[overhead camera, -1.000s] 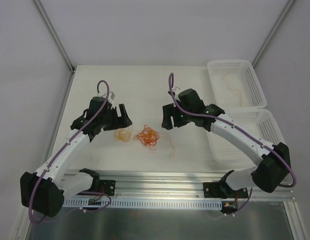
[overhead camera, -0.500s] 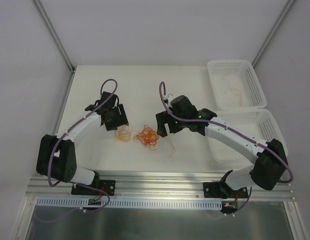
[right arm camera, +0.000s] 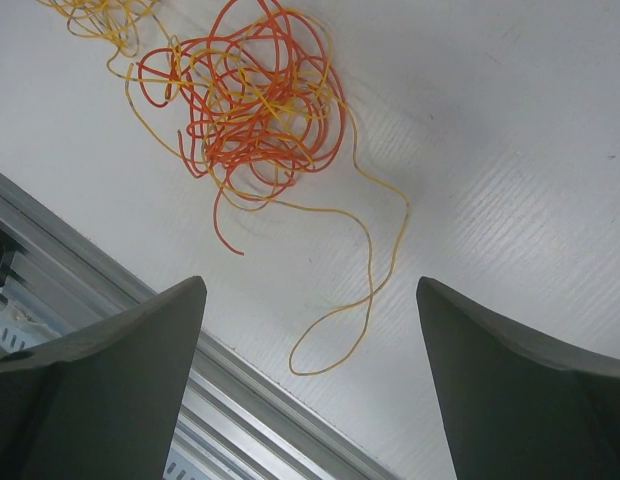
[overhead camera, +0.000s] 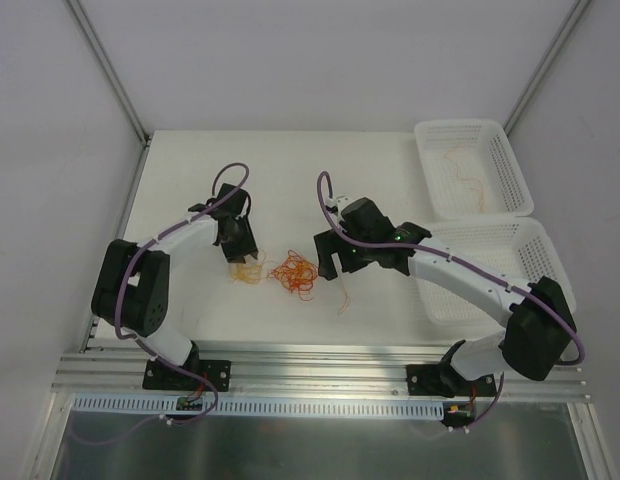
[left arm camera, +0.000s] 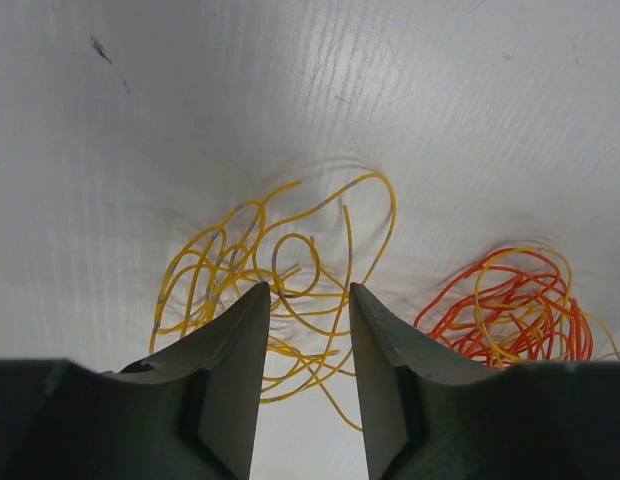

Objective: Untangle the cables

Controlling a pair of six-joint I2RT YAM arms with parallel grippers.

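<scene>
A tangle of red-orange cables [overhead camera: 293, 273] lies on the white table, with a yellow cable bundle [overhead camera: 248, 269] just left of it. In the left wrist view the yellow bundle [left arm camera: 270, 280] lies under and between my fingers, and the red tangle [left arm camera: 510, 315] sits to the right. My left gripper [overhead camera: 236, 247] [left arm camera: 308, 290] is low over the yellow bundle, its jaws a narrow gap apart and holding nothing. My right gripper [overhead camera: 335, 260] [right arm camera: 310, 285] is wide open above the table. The red tangle [right arm camera: 252, 100] and a trailing yellow strand [right arm camera: 365, 290] show in the right wrist view.
Two white mesh baskets stand at the right: the far basket [overhead camera: 505, 155] holds a pale cable [overhead camera: 468, 170], the near basket [overhead camera: 543, 255] is partly behind my right arm. An aluminium rail [overhead camera: 320, 365] runs along the table's near edge and shows in the right wrist view [right arm camera: 140, 330].
My left arm has brought its gripper down over the yellow bundle. My right gripper has moved slightly lower and nearer the red tangle.
</scene>
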